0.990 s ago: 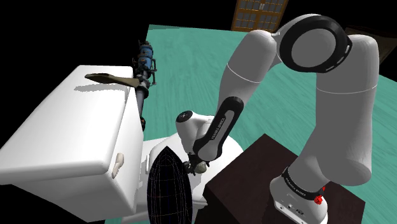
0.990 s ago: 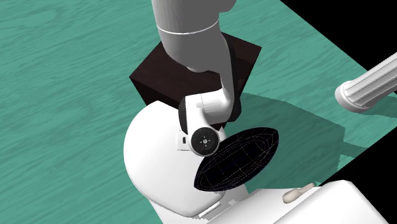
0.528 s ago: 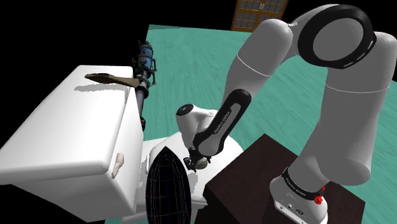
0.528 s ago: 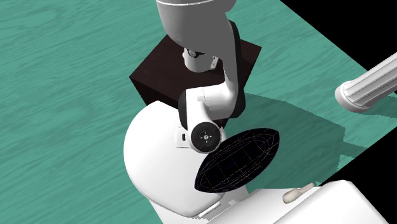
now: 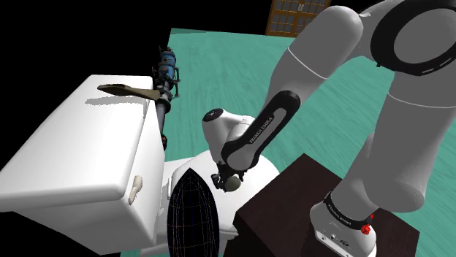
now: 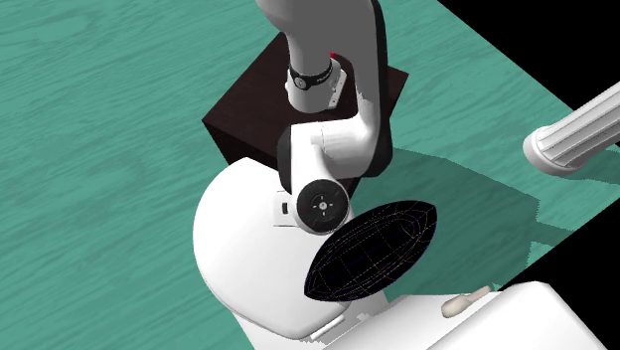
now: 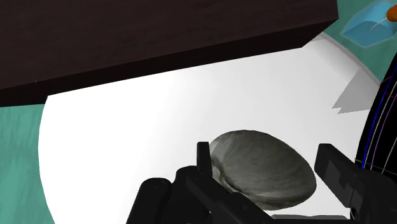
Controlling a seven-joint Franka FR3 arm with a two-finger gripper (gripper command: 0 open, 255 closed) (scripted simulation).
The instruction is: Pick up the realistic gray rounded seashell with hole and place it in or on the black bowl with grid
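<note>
I am gripping the shell (image 7: 267,170) in my tool (image 7: 265,153). The 2 fingers (image 7: 337,168) are standing partly apart, closed only as far as the shell's width, and each is pressing against 1 side of it. The shell is gray, rounded and finely ribbed, and it is bulging out past the fingertips.

In the shoulder view the tool (image 5: 226,179) is pointing down with the shell (image 5: 234,183) at its tip. It is hanging over the white toilet lid (image 5: 264,172), near the lid's edge that faces the dark stand (image 5: 292,212). I cannot tell whether the shell is touching the lid.

The bowl (image 5: 191,215), black with a thin grid, is lying on the same lid just beside the tool, apart from the shell. Its rim (image 7: 382,127) is showing next to 1 finger in the wrist view. In the second exterior view the arm (image 6: 328,159) is reaching down over the lid (image 6: 233,239) right beside the bowl (image 6: 397,224).
</note>
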